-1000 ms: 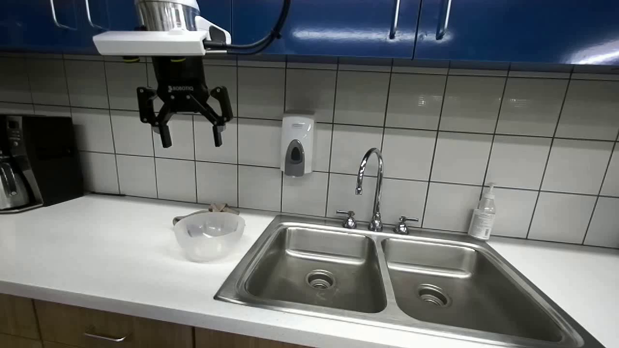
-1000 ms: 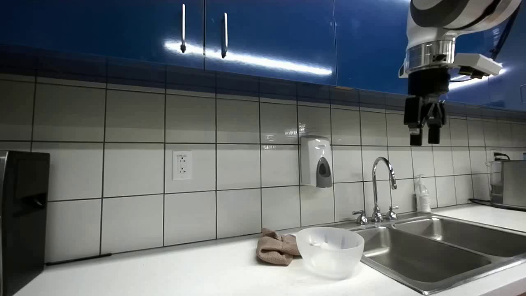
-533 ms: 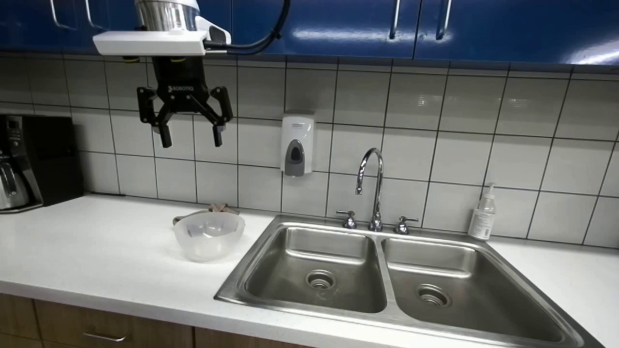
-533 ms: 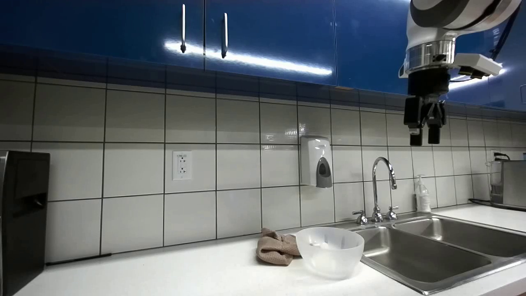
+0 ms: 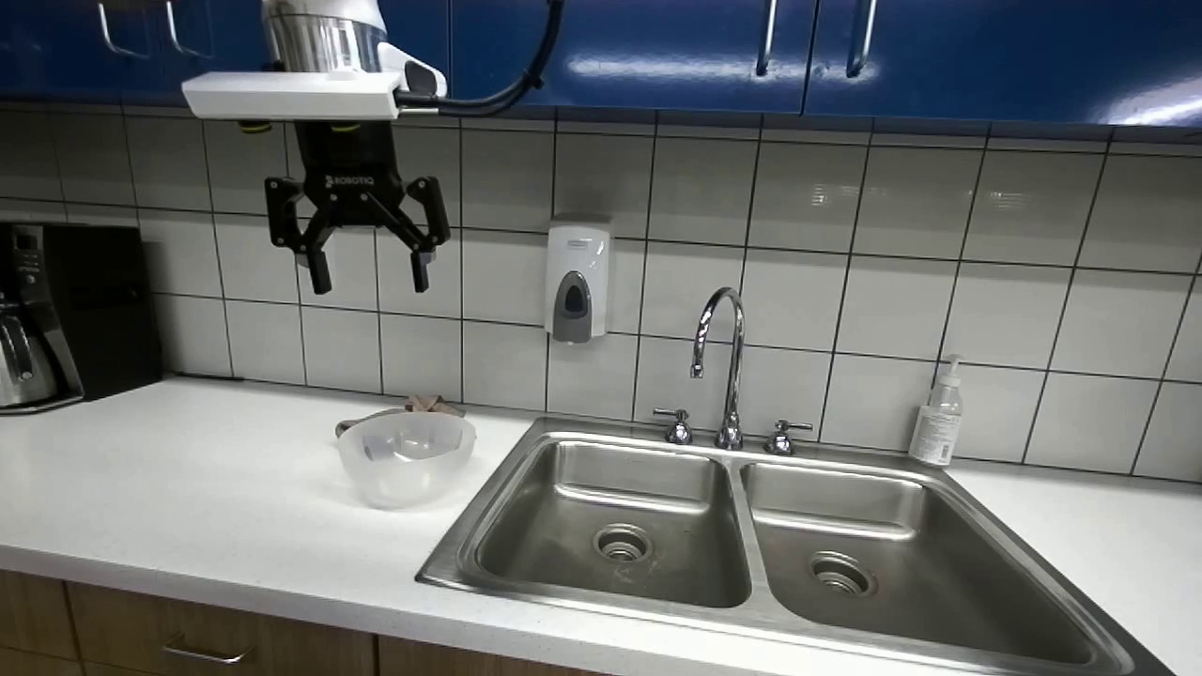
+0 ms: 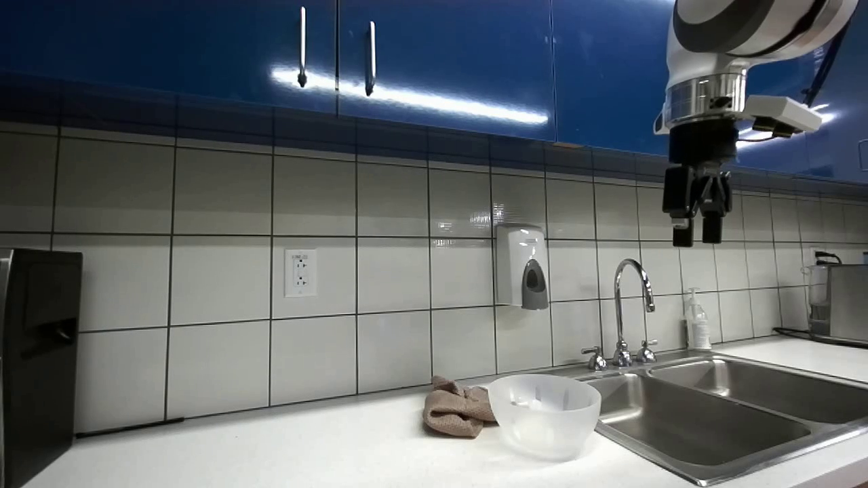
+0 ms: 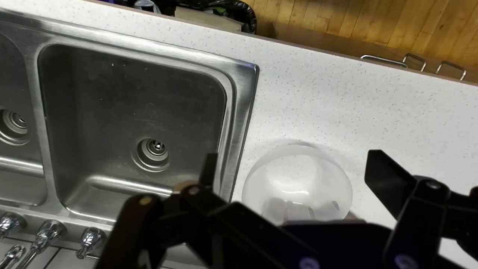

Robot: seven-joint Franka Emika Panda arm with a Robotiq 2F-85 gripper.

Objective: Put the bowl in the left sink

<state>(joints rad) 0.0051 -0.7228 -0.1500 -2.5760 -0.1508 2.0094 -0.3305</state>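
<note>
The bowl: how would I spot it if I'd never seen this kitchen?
In both exterior views, find the steel double sink in the white counter. Left of the sink stands the bowl: round, open-topped and translucent, unlike the crumpled brown cloth near it.

Brown cloth (image 6: 453,411) crumpled on counter (image 6: 285,451); white dispenser (image 6: 518,266) on tiled wall (image 6: 393,274).

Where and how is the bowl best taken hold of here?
Likely by the rim of the bowl, from straight above, pinching its side from inside and out: it stands upright, mouth up, and in an exterior view looks wider than the gap of the open pincer. The side away from the cloth beside it seems safest.
</note>
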